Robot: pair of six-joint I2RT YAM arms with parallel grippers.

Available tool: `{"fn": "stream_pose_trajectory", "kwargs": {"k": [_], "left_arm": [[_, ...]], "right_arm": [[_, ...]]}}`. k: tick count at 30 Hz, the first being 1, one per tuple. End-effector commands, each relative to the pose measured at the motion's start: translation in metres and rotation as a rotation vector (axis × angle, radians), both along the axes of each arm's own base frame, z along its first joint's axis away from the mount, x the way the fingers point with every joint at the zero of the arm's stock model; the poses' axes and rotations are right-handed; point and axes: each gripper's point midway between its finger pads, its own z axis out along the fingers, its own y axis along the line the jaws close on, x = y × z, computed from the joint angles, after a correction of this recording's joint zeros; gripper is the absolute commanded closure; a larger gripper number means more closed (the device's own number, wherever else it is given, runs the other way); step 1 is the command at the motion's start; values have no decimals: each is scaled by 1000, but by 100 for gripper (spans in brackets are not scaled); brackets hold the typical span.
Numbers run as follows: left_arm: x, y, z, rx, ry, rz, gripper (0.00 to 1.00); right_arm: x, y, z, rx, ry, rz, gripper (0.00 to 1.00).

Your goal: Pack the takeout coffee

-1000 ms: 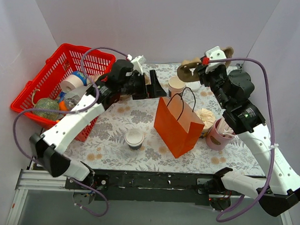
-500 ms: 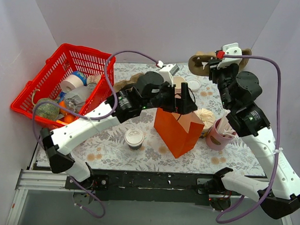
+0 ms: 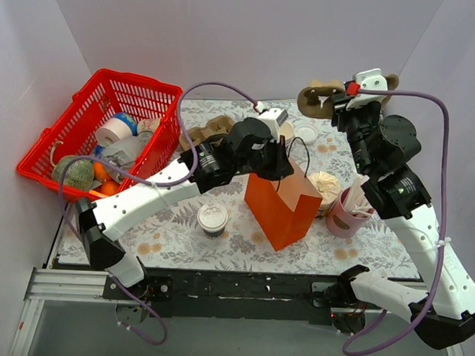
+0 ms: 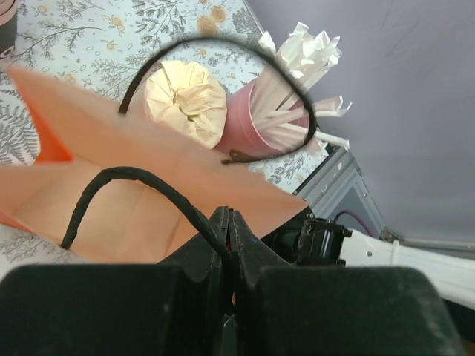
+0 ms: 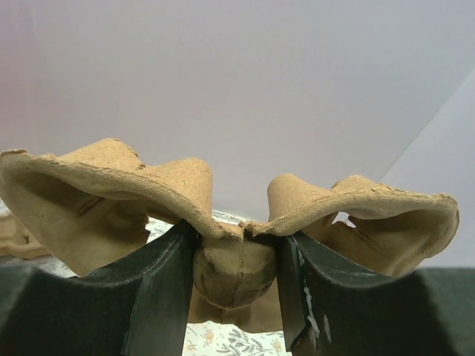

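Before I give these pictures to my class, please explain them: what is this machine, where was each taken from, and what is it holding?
Two robot arms, left and right, are bolted at the near edge of a flowered table. Each ends in a two-finger claw. The wide picture looks down from above and behind them. The other two come from cameras on the wrists. On the table stand an orange paper bag, a lidded takeout coffee, a pink cup of straws and a red basket. The left claw is pinched shut on the bag's black cord handle. The right claw holds up a brown pulp cup carrier.
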Motion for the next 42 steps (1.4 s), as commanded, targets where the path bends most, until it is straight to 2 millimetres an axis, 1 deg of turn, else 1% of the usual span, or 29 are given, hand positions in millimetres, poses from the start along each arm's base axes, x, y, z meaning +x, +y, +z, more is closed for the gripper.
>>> {"fn": "stream_pose_trajectory", "kwargs": {"k": [1,2,3,5,6,8,9,10,11,12,13,14,16,17,20,23,26,27,28,29,30,31,32,33,34,35,37,39,42], "left_arm": [[-25,38,38,-34,-86,-39,100],[-33,41,41,-36,-91,-75,100],[-35,47,46,-42,-102,-71,100],[-34,53,50,-49,-121,-74,100],[-30,57,55,-60,-141,-78,100],[-29,55,62,-97,-144,-127,100],[-17,61,64,-103,-154,-127,100],[-14,58,67,-127,-160,-157,100],[-18,56,69,-153,-149,-223,100],[-9,61,72,-172,-153,-238,100],[-3,57,74,-194,-165,-256,100],[-3,56,75,-206,-157,-289,100],[4,53,81,-218,-165,-293,100],[7,47,75,-214,-151,-305,100],[4,38,72,-237,-136,-358,100],[7,34,64,-243,-133,-359,100],[11,35,53,-228,-125,-328,100],[11,38,53,-227,-124,-319,100],[15,40,43,-212,-114,-283,100],[16,43,40,-206,-108,-260,100],[12,49,45,-214,-120,-249,100],[15,52,44,-212,-127,-221,100],[14,56,36,-204,-114,-203,100],[13,58,35,-211,-106,-186,100],[11,63,44,-233,-125,-173,100],[13,65,37,-226,-116,-146,100],[12,69,42,-247,-113,-122,100],[13,71,37,-246,-105,-107,100],[12,73,48,-275,-132,-103,100]], "right_arm": [[-12,19,22,-4,-79,141,50],[-14,24,23,-10,-88,171,49],[-19,36,24,-22,-98,243,50],[-26,48,28,-20,-126,319,50],[-32,57,30,-22,-135,380,50],[-35,62,33,-10,-143,414,50],[-36,63,34,-13,-143,419,50],[-35,62,35,-10,-143,409,50],[-31,59,32,-25,-138,386,50],[-27,56,30,-35,-133,363,50],[-21,48,26,-39,-119,306,50],[-17,44,22,-49,-109,275,50],[-9,31,19,-69,-93,188,50],[-6,27,18,-88,-86,161,50],[-2,22,14,-113,-72,126,50],[-3,24,15,-106,-78,139,50],[0,33,8,-136,-63,174,50],[1,39,3,-158,-56,200,50],[4,43,-2,-177,-45,212,50],[6,45,-6,-232,-41,222,50],[7,49,-7,-260,-48,241,50],[11,52,-10,-285,-49,241,50],[15,54,-14,-328,-49,243,50],[17,56,-18,-350,-38,251,50],[23,60,-28,-376,-9,257,50],[26,61,-33,-404,5,260,50],[28,67,-46,-429,36,289,52],[24,77,-44,-401,22,345,52],[18,77,-19,-281,-35,343,52]]}}
